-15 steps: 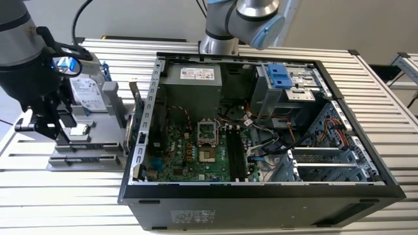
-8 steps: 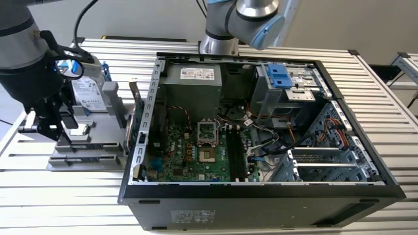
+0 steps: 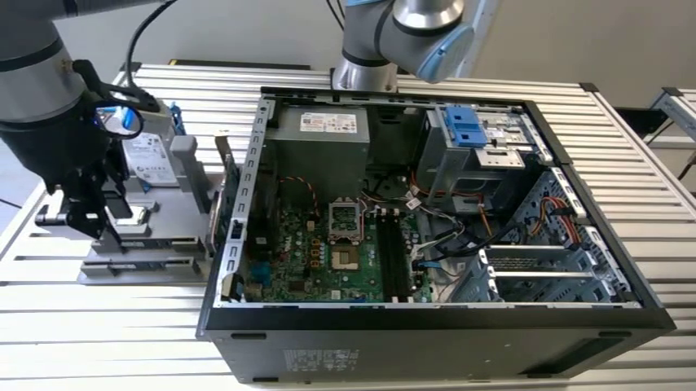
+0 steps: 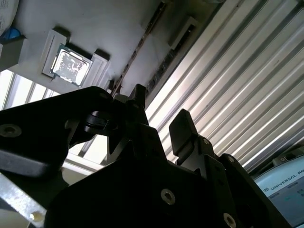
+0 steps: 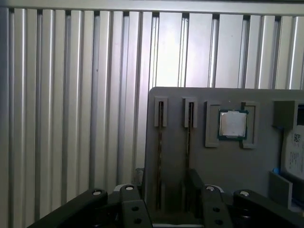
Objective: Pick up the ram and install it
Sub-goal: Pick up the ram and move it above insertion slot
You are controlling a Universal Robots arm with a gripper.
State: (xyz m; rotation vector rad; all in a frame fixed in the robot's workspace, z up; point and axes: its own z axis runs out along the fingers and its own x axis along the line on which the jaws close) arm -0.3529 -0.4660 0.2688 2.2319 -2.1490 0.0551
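The end effector (image 3: 109, 232) hangs low over a grey fixture plate (image 3: 142, 265) that lies on the slatted metal desk (image 3: 109, 326), at 9 o'clock from the open computer case (image 3: 435, 326) in the exterior view. Its 2 black fingers (image 5: 195, 183) stand apart with nothing clamped between them; the gap shows in both wrist views (image 4: 160, 114).

The ram (image 5: 159, 152) stands on its long edge in a narrow slot of the fixture plate (image 5: 223, 166), with a twin stick (image 5: 189, 152) in the parallel slot just beside it. In the first wrist view the end effector (image 5: 166, 183) sits near the closer ends of the 2 slots, and I cannot tell which stick it lines up with. In the second wrist view the ram (image 4: 137, 52) is a thin dark line running toward one fingertip (image 4: 137, 102).

A small square silver processor (image 5: 232, 124) lies flat in its own recess of the plate, just past the twin stick. A silver hard drive (image 3: 147, 159) stands in the fixture at 1 o'clock from the end effector in the exterior view.

Inside the case the green motherboard (image 3: 315, 261) lies flat, with long black memory slots (image 3: 394, 252) at its 3 o'clock side. The base of another arm (image 3: 364, 73) stands on the desk at 12 o'clock from the case.
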